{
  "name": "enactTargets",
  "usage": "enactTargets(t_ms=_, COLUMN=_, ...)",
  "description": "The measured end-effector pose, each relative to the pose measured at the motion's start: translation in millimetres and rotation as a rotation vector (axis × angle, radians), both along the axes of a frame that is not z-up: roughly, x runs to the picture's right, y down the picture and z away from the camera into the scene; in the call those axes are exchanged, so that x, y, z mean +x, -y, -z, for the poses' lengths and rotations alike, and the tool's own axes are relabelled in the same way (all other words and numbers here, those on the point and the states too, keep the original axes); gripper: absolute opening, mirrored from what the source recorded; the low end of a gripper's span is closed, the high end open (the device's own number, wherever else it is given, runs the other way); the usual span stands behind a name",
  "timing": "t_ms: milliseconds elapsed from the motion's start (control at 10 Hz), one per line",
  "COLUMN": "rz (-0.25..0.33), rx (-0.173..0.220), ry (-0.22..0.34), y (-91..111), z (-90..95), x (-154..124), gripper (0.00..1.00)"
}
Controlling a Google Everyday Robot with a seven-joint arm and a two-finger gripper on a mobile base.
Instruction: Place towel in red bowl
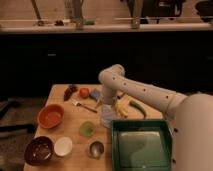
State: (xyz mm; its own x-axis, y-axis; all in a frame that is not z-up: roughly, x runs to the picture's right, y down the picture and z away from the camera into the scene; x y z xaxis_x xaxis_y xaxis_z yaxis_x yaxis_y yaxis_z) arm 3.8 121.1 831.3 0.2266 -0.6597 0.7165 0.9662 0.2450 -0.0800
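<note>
A: One white arm [145, 92], how is it posed?
B: Elbow bent high, forearm dropping to the gripper [106, 111], claw spread wide, just over the small pale grey-blue cloth towel [107, 121] at the far-left corner of the green plastic tray [142, 123].
A: Bowls?
B: Three, left of that tray: wide orange-red round bowl [51, 116], dark maroon bowl [39, 150], small white bowl [63, 146].

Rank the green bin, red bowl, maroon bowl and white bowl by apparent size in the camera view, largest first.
1. green bin
2-3. red bowl and maroon bowl: about alike, so unranked; the maroon one sits nearer.
4. white bowl
The gripper hangs just above the towel.
</note>
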Motion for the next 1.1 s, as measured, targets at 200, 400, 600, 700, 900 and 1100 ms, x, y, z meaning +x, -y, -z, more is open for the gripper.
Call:
enactTargets(t_ms=200, rz=0.021, rx=-0.020, ry=0.008, y=-2.0, z=-13.1, x=-2.1, gripper=0.80)
enactTargets(t_ms=400, rz=0.027, rx=-0.040, ry=0.008, y=-5.7, z=-25.2, x=0.7, gripper=0.80)
enactTargets(t_ms=600, rz=0.022, rx=-0.060, ry=-0.003, y=-10.5, z=-35.5, x=11.1, gripper=0.80)
enactTargets(t_ms=700, rz=0.018, rx=-0.065, ry=-0.010, y=-13.3, z=-38.1, x=15.8, gripper=0.80)
enactTargets(t_ms=900, rz=-0.006, rx=-0.066, ry=-0.046, y=-20.9, z=-42.4, x=29.8, gripper=0.80)
enactTargets(t_ms=1100, rz=-0.021, rx=-0.050, ry=-0.080, y=-29.5, z=-45.2, x=34.0, gripper=0.80)
